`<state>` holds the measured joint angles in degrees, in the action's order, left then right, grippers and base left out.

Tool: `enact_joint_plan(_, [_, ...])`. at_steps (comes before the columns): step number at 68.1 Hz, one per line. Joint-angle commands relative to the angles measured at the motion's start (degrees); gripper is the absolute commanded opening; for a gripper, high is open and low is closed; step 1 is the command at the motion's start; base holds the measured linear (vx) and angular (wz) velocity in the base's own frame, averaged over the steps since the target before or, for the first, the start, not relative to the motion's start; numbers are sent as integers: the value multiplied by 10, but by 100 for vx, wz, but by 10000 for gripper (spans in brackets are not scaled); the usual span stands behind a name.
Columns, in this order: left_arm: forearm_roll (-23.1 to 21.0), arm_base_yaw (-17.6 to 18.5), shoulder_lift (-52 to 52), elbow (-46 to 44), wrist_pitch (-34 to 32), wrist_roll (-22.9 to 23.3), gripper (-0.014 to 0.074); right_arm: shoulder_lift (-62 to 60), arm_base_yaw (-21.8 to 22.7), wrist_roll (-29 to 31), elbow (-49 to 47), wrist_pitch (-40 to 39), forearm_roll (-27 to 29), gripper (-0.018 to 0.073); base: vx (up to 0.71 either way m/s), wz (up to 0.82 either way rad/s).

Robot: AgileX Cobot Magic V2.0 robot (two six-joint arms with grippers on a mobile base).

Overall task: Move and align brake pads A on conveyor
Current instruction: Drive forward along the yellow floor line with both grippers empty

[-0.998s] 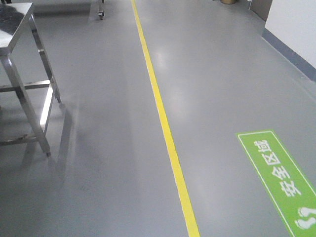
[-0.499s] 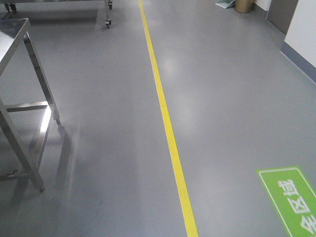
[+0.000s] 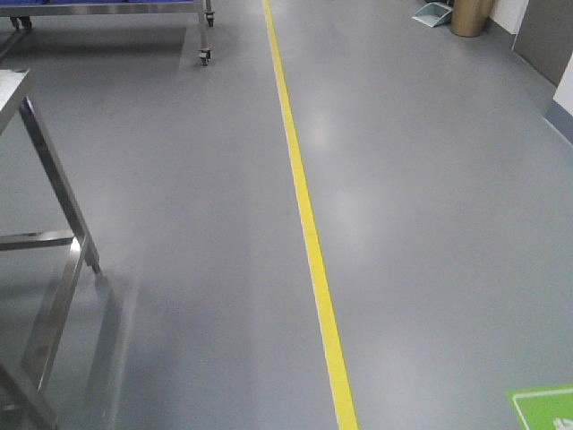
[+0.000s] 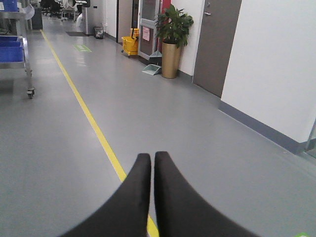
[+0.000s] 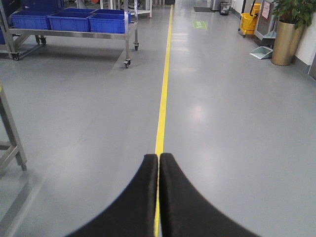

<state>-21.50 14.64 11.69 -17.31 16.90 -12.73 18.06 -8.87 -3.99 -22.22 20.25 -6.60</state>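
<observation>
Transit step, by judgement: left gripper [image 4: 152, 159] and right gripper [image 5: 159, 159] both have their fingers pressed together, empty, over the corridor floor [image 3: 439, 215] by the yellow line [image 3: 311, 246], with brake pads A and conveyor out of view, so the next move calls for reaching the conveyor.

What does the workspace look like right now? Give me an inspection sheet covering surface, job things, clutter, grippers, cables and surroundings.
Surface: grey floor with a yellow line; no conveyor in view.
Job's things: nothing seen; no brake pads in any view.
Clutter: dustpan, yellow mop bucket and potted plant by the wall.
Grippers: left gripper and right gripper both shut, empty, held above the floor.
Cables: nothing seen.
Surroundings: steel table at the front view's left edge, cart with blue bins ahead, green floor sign.
</observation>
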Motion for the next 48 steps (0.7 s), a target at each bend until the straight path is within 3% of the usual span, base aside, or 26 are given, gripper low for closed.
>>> enact_joint_plan(1, [-4, 3, 4, -15, -39, 0, -7, 4, 3, 4, -16, -43, -4, -3, 54, 0])
enact_joint_plan(48, [-4, 3, 4, -15, -39, 0, -7, 4, 3, 4, -16, -43, -4, -3, 53, 1])
